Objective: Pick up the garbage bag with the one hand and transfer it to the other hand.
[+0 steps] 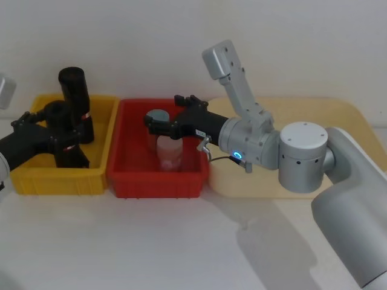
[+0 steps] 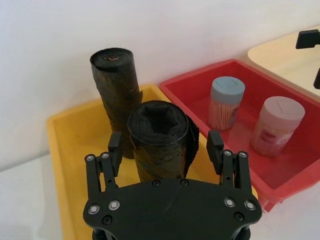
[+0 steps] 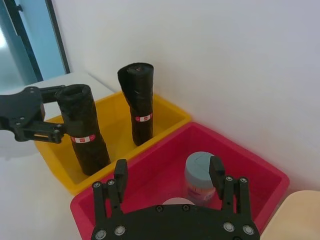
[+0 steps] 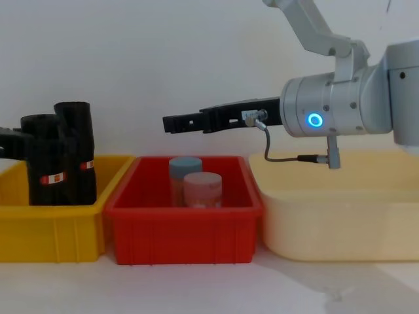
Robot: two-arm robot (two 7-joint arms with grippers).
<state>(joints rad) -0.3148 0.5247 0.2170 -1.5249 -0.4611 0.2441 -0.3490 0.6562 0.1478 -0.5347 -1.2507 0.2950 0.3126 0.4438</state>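
Two black garbage bag rolls stand upright in the yellow bin (image 1: 54, 180). The nearer garbage bag (image 2: 160, 135) (image 1: 68, 145) (image 4: 40, 160) sits between the fingers of my left gripper (image 2: 165, 144) (image 1: 65, 128). That gripper is open, with a small gap on each side of the roll near its top. The second roll (image 2: 116, 85) (image 1: 75, 96) stands just behind it. My right gripper (image 1: 163, 112) (image 4: 171, 123) (image 3: 167, 172), on the blue-ringed arm, hovers open and empty above the red bin (image 1: 130, 176).
In the red bin stand a blue-lidded jar (image 1: 158, 116) and a pink-lidded jar (image 1: 170, 152), under the right gripper. A cream tray (image 1: 341, 118) lies to the right, below the right arm. A white wall runs close behind the bins.
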